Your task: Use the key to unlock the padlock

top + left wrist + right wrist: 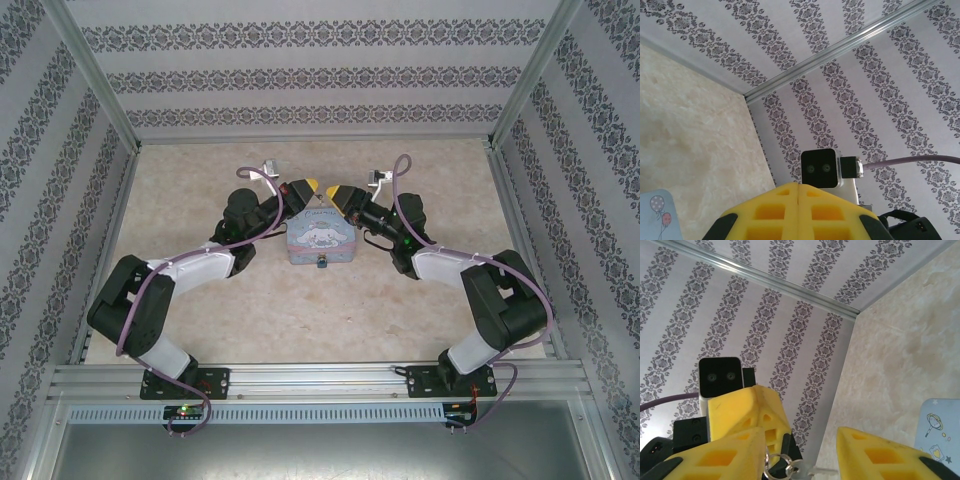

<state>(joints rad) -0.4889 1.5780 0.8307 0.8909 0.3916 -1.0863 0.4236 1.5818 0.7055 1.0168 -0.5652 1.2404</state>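
The table [300, 320] carries a light blue cartoon tin [320, 238] at its middle, and both arms reach in and meet just beyond the tin's far edge. The left end effector [308, 187] is clenched, its yellow fingers pressed flat together with no gap in the left wrist view. The right end effector [337, 194] faces it tip to tip and is released, with a wide gap between its fingers in the right wrist view.

The padlock [323, 263] sits at the middle of the tin's near edge, on the far side of the tin from both end effectors and about equally distant from each.

In the right wrist view, a small key ring [774, 463] hangs just under the left end effector's tips. It appears to be pinched there, though the contact itself is hidden. The key [809, 471] sticks out from the ring, its long axis lying across the gap towards the right end effector's other finger. The key is therefore at the far side of the tin and the padlock at the near side, so the key probably has to travel nearward past the tin.
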